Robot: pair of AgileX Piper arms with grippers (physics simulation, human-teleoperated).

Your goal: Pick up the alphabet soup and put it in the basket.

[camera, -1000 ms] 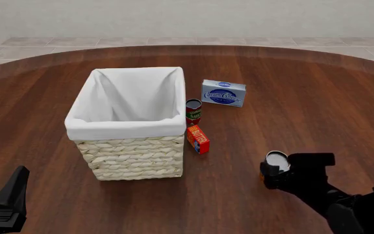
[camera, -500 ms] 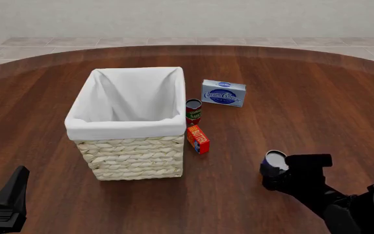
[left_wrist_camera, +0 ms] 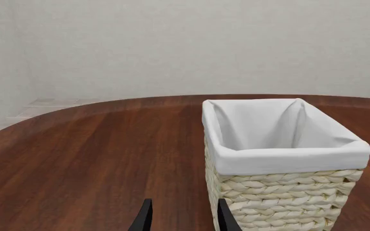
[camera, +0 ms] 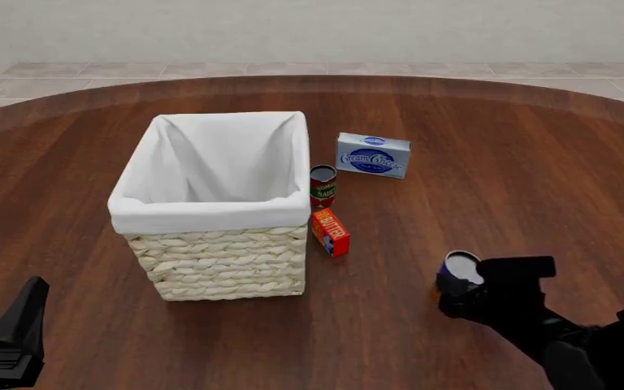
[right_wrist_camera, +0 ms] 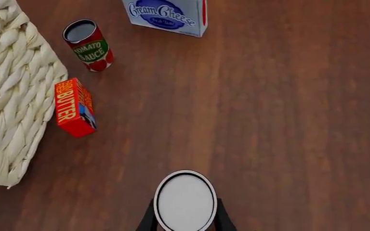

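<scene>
The alphabet soup point(camera: 461, 265) stands upright on the table at the front right; its pale lid shows in the right wrist view point(right_wrist_camera: 185, 199). My right gripper point(camera: 466, 284) is open and straddles the can from above, one finger close on each side point(right_wrist_camera: 185, 222). I cannot tell if the fingers touch it. The basket point(camera: 204, 213), woven wicker with a white liner, stands left of centre and is empty; it also shows in the left wrist view point(left_wrist_camera: 288, 156). My left gripper point(left_wrist_camera: 181, 216) is open and empty at the front left point(camera: 14, 321).
A red-and-green tomato sauce can point(camera: 322, 187) and a red butter box point(camera: 331, 231) sit against the basket's right side. A blue-and-white cream cheese box point(camera: 373, 154) lies behind them. Bare wood separates the soup from the basket.
My right gripper has sunk slightly lower around the soup can. The can, the basket and the left arm have not moved.
</scene>
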